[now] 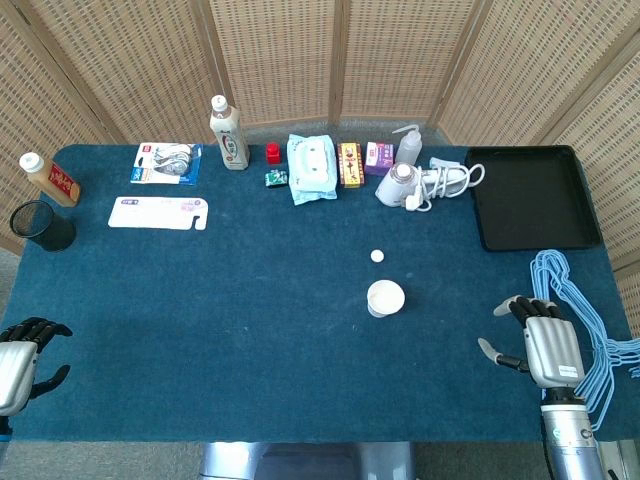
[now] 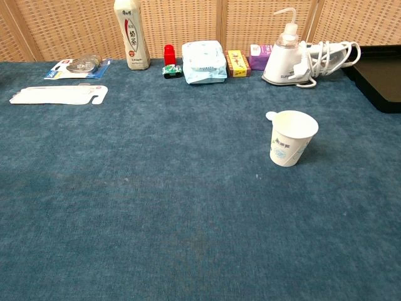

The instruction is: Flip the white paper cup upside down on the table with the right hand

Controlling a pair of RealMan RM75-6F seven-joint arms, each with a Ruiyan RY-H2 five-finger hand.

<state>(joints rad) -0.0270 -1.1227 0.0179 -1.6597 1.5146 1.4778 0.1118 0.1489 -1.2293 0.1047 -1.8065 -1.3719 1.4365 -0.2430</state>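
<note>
The white paper cup (image 1: 385,297) (image 2: 292,138) stands upright, mouth up, on the blue table (image 1: 250,330) a little right of the middle. My right hand (image 1: 540,340) hovers at the table's front right, well to the right of the cup, fingers spread and holding nothing. At the front left edge my left hand (image 1: 22,352) holds nothing, fingers somewhat curled but apart. Neither hand shows in the chest view.
A small white disc (image 1: 377,256) lies just behind the cup. A black tray (image 1: 528,195) sits at the back right, and blue hangers (image 1: 585,310) lie beside my right hand. Bottles, packets and a white appliance (image 1: 415,183) line the back; a black mesh cup (image 1: 42,225) stands far left.
</note>
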